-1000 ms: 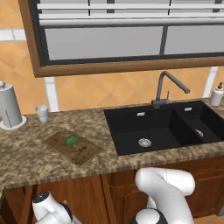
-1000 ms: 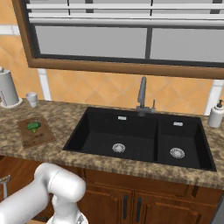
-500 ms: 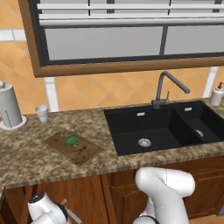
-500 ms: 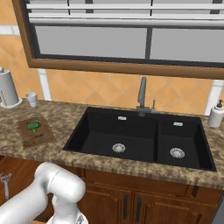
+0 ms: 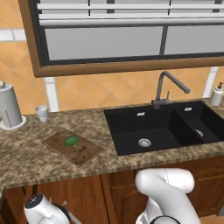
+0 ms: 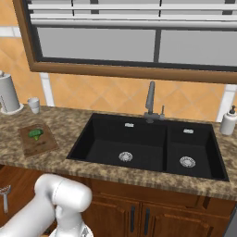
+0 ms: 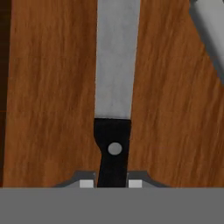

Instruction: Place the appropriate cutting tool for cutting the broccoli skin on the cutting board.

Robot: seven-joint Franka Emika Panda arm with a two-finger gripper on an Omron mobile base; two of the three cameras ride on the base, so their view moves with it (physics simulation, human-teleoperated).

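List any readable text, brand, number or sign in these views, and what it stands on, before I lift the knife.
None: no words, numbers or signs can be read in any view.
Knife: plain blade, black handle with a bare rivet, no brand mark.
Soap dispenser: no label visible.
Paper towel holder and cup: blank.
Cutting board: wood grain only.
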